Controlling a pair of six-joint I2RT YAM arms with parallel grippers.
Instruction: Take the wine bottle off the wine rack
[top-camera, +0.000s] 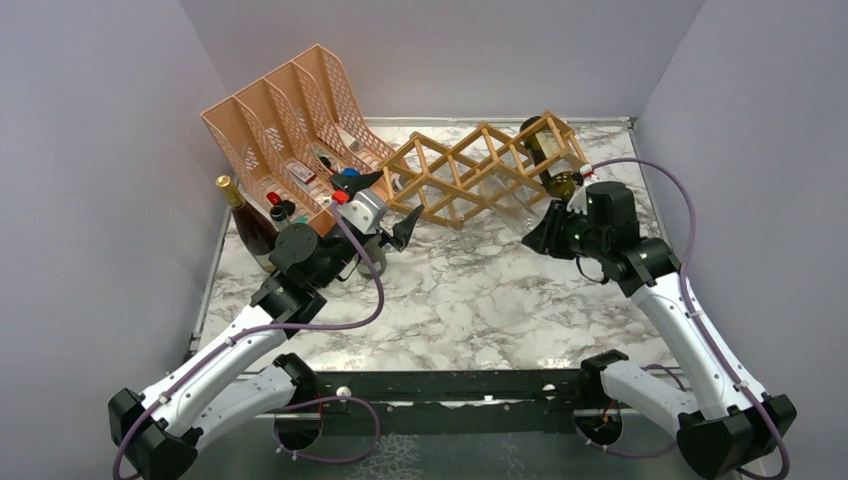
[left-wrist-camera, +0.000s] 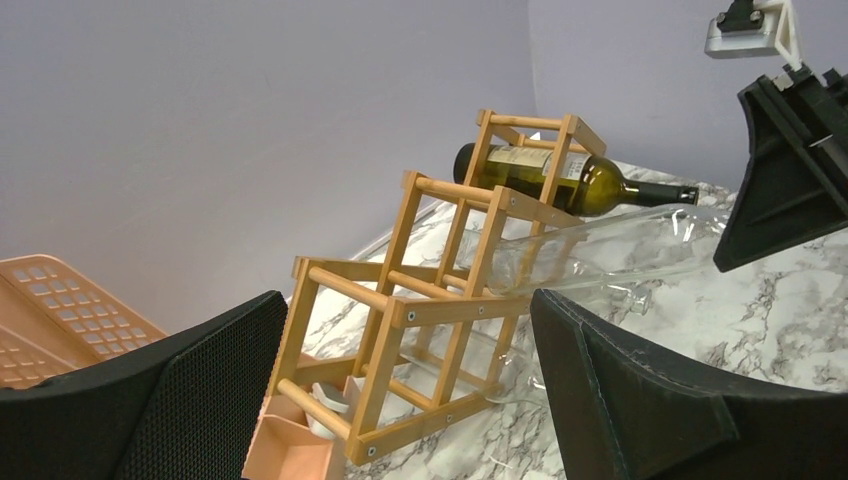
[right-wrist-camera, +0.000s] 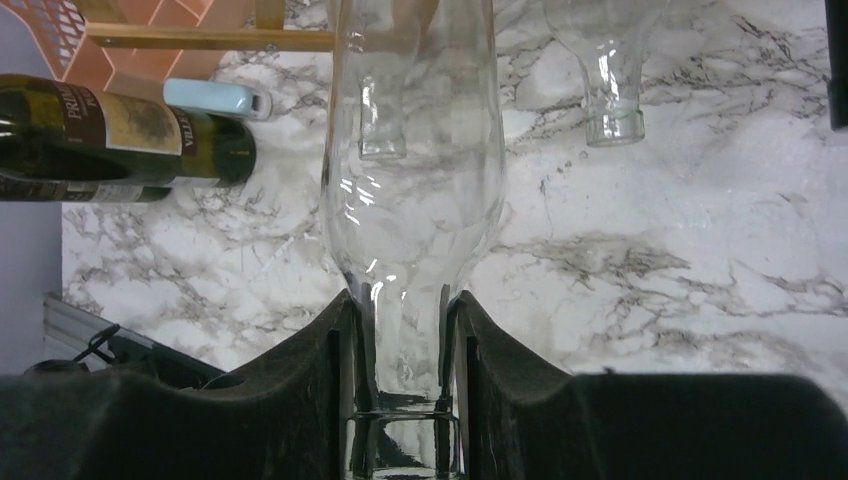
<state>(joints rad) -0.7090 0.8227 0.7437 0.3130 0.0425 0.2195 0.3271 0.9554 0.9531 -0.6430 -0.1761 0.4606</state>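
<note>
The tan wooden wine rack (top-camera: 462, 178) lies across the back of the table and also shows in the left wrist view (left-wrist-camera: 440, 300). A clear glass wine bottle (top-camera: 527, 212) (left-wrist-camera: 610, 255) sticks out of it, slanting toward the right arm. My right gripper (top-camera: 547, 232) (right-wrist-camera: 405, 340) is shut on this bottle's neck (right-wrist-camera: 408, 310). A green wine bottle (top-camera: 548, 150) (left-wrist-camera: 560, 180) (right-wrist-camera: 120, 135) rests in the rack's top right cell. My left gripper (top-camera: 405, 228) (left-wrist-camera: 410, 315) is open and empty just in front of the rack's left end.
A salmon-pink mesh file organiser (top-camera: 290, 120) with small items stands at the back left. A dark bottle with a gold cap (top-camera: 245, 220) stands beside it, behind my left arm. Two more clear bottle necks (right-wrist-camera: 612, 80) point out below the rack. Purple walls enclose the table.
</note>
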